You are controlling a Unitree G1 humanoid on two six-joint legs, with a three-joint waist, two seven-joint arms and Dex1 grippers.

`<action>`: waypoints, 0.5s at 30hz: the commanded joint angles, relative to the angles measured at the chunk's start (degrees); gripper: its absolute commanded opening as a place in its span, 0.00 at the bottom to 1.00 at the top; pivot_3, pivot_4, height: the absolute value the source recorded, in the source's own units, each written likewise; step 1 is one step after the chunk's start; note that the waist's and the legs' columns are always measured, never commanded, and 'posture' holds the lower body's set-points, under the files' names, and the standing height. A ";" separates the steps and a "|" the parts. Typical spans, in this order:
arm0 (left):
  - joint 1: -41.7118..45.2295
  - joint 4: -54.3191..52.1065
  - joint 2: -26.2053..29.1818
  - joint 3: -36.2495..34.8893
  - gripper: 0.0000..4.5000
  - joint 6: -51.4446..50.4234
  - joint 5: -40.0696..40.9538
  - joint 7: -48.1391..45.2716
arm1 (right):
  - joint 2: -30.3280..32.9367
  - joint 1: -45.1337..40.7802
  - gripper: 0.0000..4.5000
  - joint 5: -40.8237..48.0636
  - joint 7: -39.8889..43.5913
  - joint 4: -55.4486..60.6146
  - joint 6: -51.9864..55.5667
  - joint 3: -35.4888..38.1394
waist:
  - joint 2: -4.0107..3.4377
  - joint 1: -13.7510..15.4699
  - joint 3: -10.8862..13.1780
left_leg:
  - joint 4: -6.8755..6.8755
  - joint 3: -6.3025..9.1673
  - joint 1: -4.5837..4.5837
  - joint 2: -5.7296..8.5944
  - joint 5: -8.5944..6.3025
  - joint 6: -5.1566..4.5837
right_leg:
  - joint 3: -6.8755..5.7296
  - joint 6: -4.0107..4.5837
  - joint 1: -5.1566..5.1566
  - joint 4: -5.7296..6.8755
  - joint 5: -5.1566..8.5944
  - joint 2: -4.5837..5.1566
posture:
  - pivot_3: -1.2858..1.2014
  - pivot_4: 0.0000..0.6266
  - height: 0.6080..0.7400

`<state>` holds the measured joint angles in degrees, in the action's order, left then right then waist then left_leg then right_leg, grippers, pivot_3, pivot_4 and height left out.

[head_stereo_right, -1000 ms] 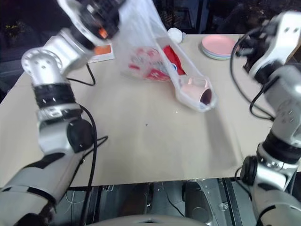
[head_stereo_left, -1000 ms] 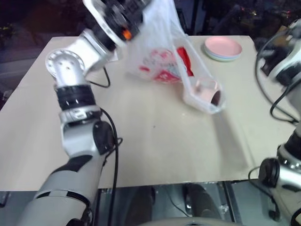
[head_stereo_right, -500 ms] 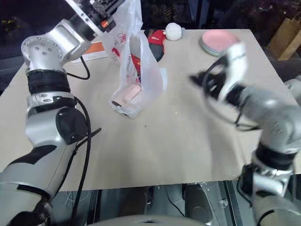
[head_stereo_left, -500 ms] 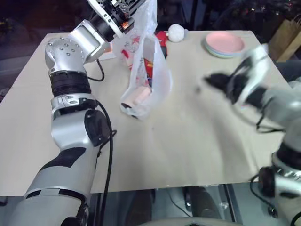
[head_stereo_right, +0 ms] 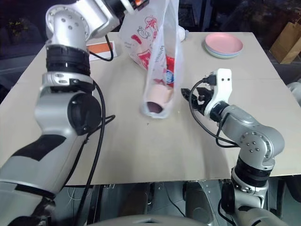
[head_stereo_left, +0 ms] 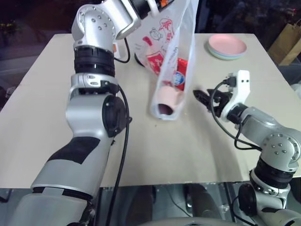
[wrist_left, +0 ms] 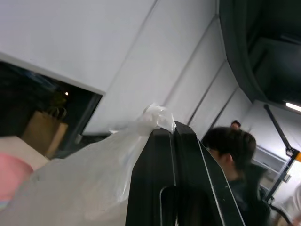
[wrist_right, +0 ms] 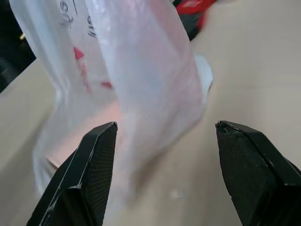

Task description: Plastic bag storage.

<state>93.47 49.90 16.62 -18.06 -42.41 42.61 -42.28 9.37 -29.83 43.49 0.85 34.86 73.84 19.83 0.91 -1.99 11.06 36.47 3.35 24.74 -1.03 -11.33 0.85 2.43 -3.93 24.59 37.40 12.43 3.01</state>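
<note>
Bag hanging from the raised left tool, base on the tabletop

The left tool (wrist_left: 174,134), pressed together on a handle, holds up the thin translucent white plastic bag with red print (head_stereo_left: 171,61); a pink mug-like shape inside (head_stereo_left: 165,99) is veiled (contents hard to read). Beige tabletop (head_stereo_left: 42,122), dark room behind. Right tool (wrist_right: 162,174) spread, just beside the bag. Pale pink plates (head_stereo_left: 227,46) sit at the far edge.

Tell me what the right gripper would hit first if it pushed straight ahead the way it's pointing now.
Most likely the plastic bag: the right gripper, jaws open, points at its lower part, where a pink mug sits inside. The remaining gap is hard to judge.
</note>
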 commanded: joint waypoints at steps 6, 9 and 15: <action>3.99 3.81 1.29 -0.39 0.00 2.83 -2.77 -5.38 | -2.33 4.51 0.75 1.48 -5.71 5.50 0.43 3.04 | -0.01 -0.44 0.01 | -0.02 -0.03 0.05 0.00 0.00 0.00 | 0.04 0.00 0.07 -0.01 0.00 0.00 | 0.52 0.24 1.00; 0.72 -0.96 1.02 -0.17 0.00 -0.58 -2.34 -4.38 | -1.48 6.44 0.75 -1.99 -8.56 5.36 -0.83 2.23 | -0.02 -0.44 0.01 | -0.02 -0.05 0.06 0.00 0.00 0.00 | 0.06 -0.01 0.08 -0.01 0.00 0.01 | 0.52 0.24 1.00; -8.30 -16.44 -1.13 -0.06 0.00 -6.82 -0.36 0.88 | -3.46 7.44 0.75 -4.74 -11.66 2.86 -5.14 5.84 | -0.02 -0.45 0.01 | 0.01 -0.08 -0.01 -0.02 0.00 0.00 | 0.10 0.00 0.09 0.16 0.00 0.00 | 0.52 0.24 1.00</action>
<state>84.45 38.67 15.35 -17.76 -48.13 40.72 -42.27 6.16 -21.85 39.10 -10.31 37.13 70.89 24.46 0.89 -2.44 11.07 36.49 3.26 24.72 -1.06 -11.32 0.84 2.55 -3.94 24.68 37.58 12.43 3.01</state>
